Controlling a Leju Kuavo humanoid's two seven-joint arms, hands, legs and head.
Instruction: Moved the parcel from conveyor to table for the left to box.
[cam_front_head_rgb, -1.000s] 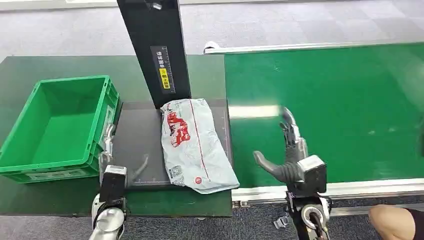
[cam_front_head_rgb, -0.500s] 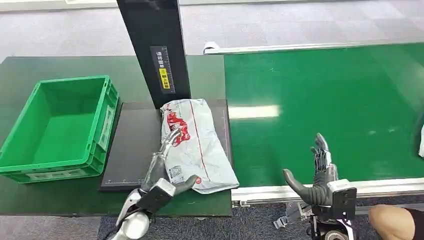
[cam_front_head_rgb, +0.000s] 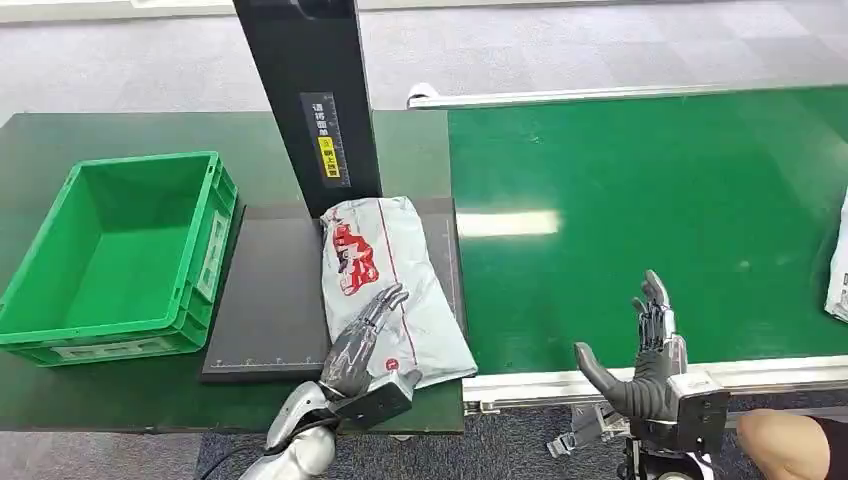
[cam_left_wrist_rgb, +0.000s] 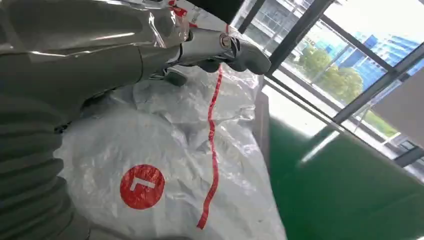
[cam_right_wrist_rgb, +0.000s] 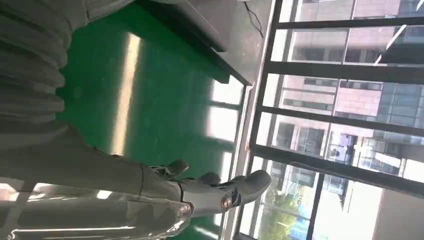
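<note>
A grey plastic parcel (cam_front_head_rgb: 385, 285) with red print lies on the black mat (cam_front_head_rgb: 270, 300) of the table, its near end hanging past the mat's front edge. My left hand (cam_front_head_rgb: 362, 345) lies over the parcel's near end with fingers stretched out flat, not closed around it. Up close, the parcel (cam_left_wrist_rgb: 190, 165) shows a red stripe and a round red mark below those fingers (cam_left_wrist_rgb: 220, 47). My right hand (cam_front_head_rgb: 645, 360) is held open above the conveyor's near edge, holding nothing; the right wrist view shows its fingers (cam_right_wrist_rgb: 220, 192) over the green belt.
An empty green crate (cam_front_head_rgb: 115, 255) stands on the table to the left of the mat. A black post (cam_front_head_rgb: 310, 95) rises behind the parcel. The green conveyor belt (cam_front_head_rgb: 650, 210) fills the right side, with another white parcel (cam_front_head_rgb: 838, 265) at its far right edge. A person's knee (cam_front_head_rgb: 790, 445) shows bottom right.
My left hand swung from beside the crate across the mat onto the parcel's near end. My right hand drew back toward the conveyor's near edge. Another parcel came in at the right edge.
</note>
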